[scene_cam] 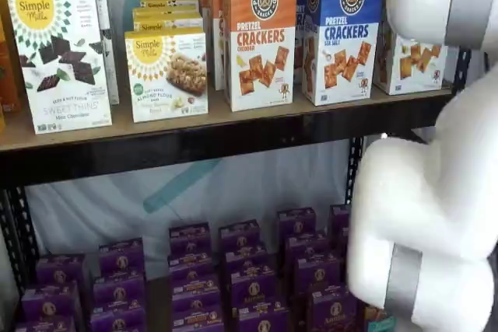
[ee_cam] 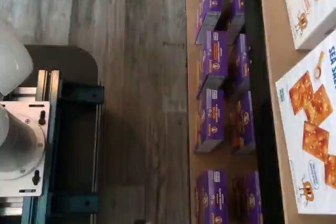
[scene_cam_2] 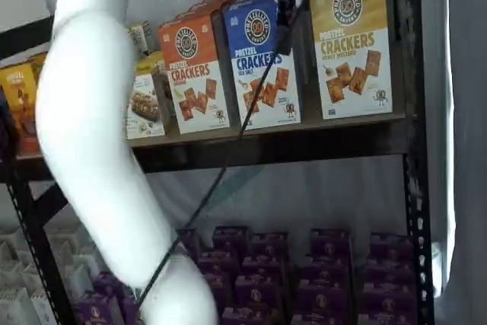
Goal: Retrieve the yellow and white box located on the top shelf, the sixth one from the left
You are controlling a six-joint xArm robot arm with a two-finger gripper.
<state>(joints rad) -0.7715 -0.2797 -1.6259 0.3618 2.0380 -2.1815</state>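
Up at the top edge of a shelf view the gripper hangs as a white body with black fingers seen side-on and a cable trailing down from them. Its fingers stand fully apart and nothing is held between them.

The yellow and white box stands upright on the top shelf, beyond the gripper and just to one side of it, toward the black upright at the shelf's end. It is apart from the fingers and faces forward, yellow above and white below with brown cracker squares. In the other shelf view only its white lower part shows, half hidden by the white arm.

Straight behind the fingers stands a blue carton, a small gap away from the yellow and white box's side. An orange carton stands next to the blue one, farther from the gripper. Well below the gripper, rows of purple boxes fill the lower shelf.

The wrist view looks down on a wooden floor, a dark mount with teal brackets, the purple boxes, and the white lower ends of two cracker cartons. Which cartons those are I cannot tell.
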